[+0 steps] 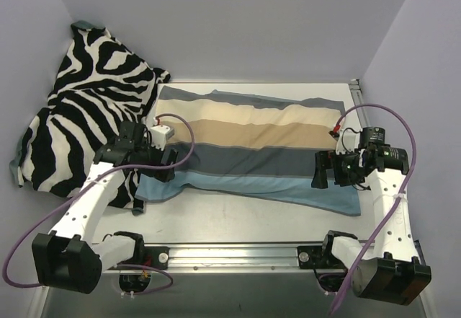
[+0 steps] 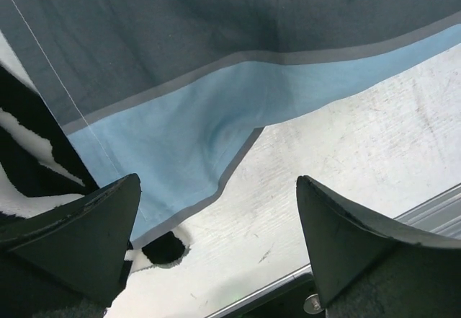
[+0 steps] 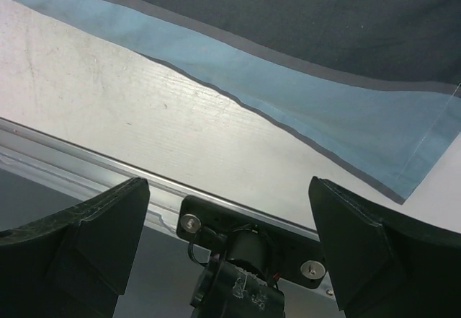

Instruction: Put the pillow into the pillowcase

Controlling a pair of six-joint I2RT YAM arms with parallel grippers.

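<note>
The pillowcase (image 1: 252, 145) lies flat across the middle of the table, striped face up in tan, cream, slate and light blue. The pillow is at the left. My left gripper (image 1: 155, 161) hovers open over the case's near-left corner; in the left wrist view its jaws (image 2: 217, 181) stand wide over the light-blue stripe (image 2: 180, 130) and bare table. My right gripper (image 1: 320, 170) is open over the near-right corner. In the right wrist view, nothing lies between the fingers of that gripper (image 3: 229, 182), and the case's blue edge (image 3: 324, 109) runs above them.
A black-and-white zebra-print pillow lies at the left, against the wall and under the left arm, and shows in the left wrist view as well (image 2: 21, 145). The white table (image 1: 216, 221) ends at a metal rail (image 1: 238, 254) carrying both arm bases.
</note>
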